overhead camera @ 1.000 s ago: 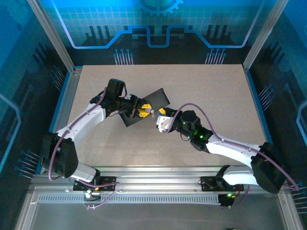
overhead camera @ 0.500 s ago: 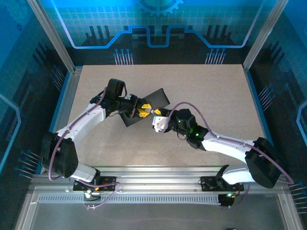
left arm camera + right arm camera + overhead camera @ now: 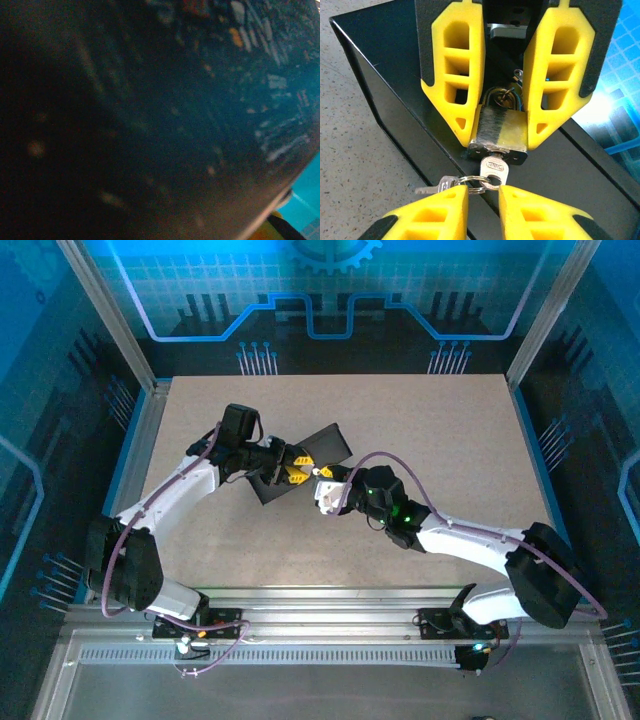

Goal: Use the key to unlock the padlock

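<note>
A brass padlock (image 3: 501, 131) hangs at the edge of a dark box (image 3: 385, 75), and my left gripper (image 3: 501, 142) is shut on its body with both yellow fingers. The silvery key (image 3: 494, 167) sits in the keyhole on the padlock's underside. A ring (image 3: 470, 181) through the key's head carries a second key (image 3: 434, 187). My right gripper (image 3: 483, 197) is just below, its fingers a narrow gap apart, with the ring and the lower edge of the key's head at the tips. From above, the left gripper (image 3: 298, 468) and right gripper (image 3: 322, 483) meet tip to tip.
The dark box (image 3: 330, 445) lies tilted on the speckled tabletop (image 3: 450, 430), under and behind both grippers. The left wrist view is pressed close to its blue-flecked lid (image 3: 225, 100). Metal rails border the table on the left (image 3: 140, 440) and the near side.
My right arm has moved left and slightly away from me, up to the left gripper, and its fingers have drawn closer together. The left arm and padlock have stayed put.
</note>
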